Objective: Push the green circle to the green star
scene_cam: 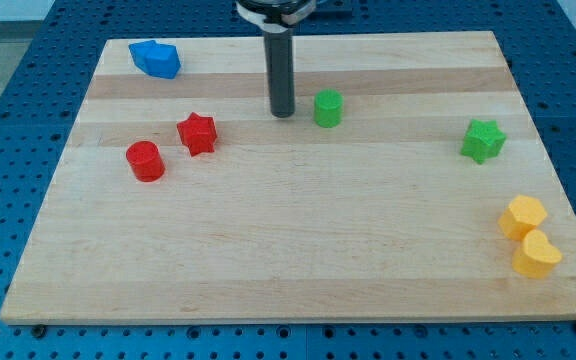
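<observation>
Camera view: my tip (pixel 283 113) rests on the wooden board (pixel 288 250) just to the view's left of the green circle (pixel 328 108), near it with a narrow gap showing, while the green star (pixel 483 141) sits well apart toward the view's right edge. The arm ends in a plain rod with no fingers, so it grasps nothing. Also on the board are 2 blue blocks (pixel 156 58) at top left, 1 red star (pixel 197 133) beside 1 red circle (pixel 145 160), and 2 yellow blocks (pixel 522 216) (pixel 537 254) touching at lower right.

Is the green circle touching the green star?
No, the green circle sits far from the green star, with bare board between them.
</observation>
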